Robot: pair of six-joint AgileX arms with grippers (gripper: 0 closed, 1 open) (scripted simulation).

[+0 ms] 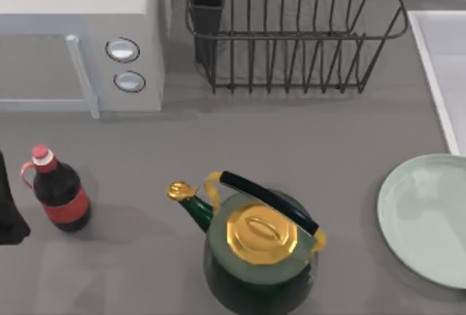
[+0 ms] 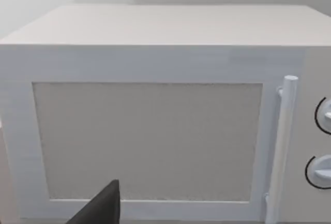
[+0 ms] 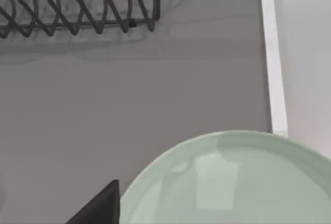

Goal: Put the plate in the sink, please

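The pale mint-green plate (image 1: 426,217) lies flat on the grey counter at the right edge of the top view, cut off by that edge. The sink, with its white raised rim (image 1: 435,75) and light grey basin, is at the far right, just beyond the plate. In the right wrist view the plate (image 3: 232,182) lies close below the camera, with the sink rim (image 3: 273,69) beside it. A dark part of my right gripper (image 3: 101,207) shows beside the plate's edge. My left gripper (image 1: 9,213) is a dark shape at the left edge, facing the microwave.
A green kettle (image 1: 255,249) with a gold lid stands in the front middle. At the left stands a cola bottle (image 1: 60,191). The white microwave (image 1: 80,31) and the dark wire dish rack (image 1: 291,31) line the back. Bare counter lies between kettle and plate.
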